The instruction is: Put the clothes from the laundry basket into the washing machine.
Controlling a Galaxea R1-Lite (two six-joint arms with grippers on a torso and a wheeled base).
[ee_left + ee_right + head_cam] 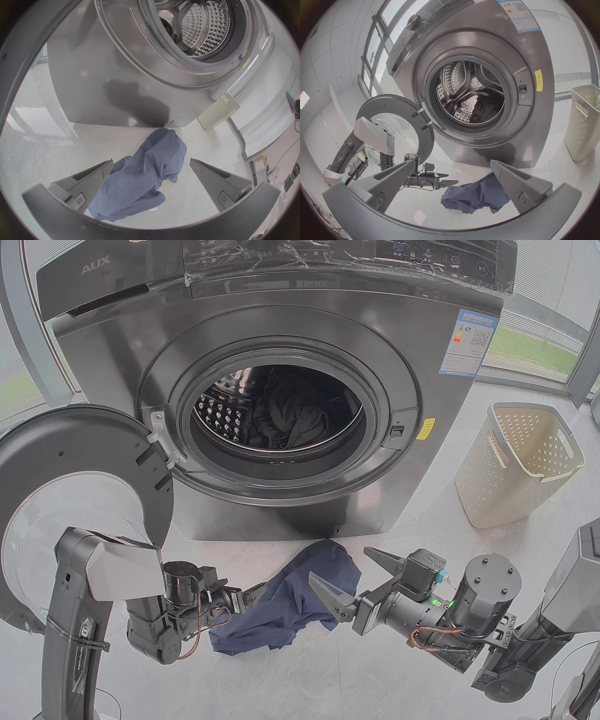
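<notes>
Navy garment (294,605) lies crumpled on the floor just in front of the washing machine (406,365), whose drum holds dark clothes (287,412). The left gripper (151,163) is at its left edge and the right gripper (342,570) at its right, both with fingers spread wide. The laundry basket (494,484) stands at the right.

Laundry corner in glass-walled room, more test space than home. Front-load washer (300,427), door (75,452) open left; basket (519,465) right on pale floor (300,684). Glass walls (544,334) behind, grass outside. Film (350,259) and label (469,343) on washer.
</notes>
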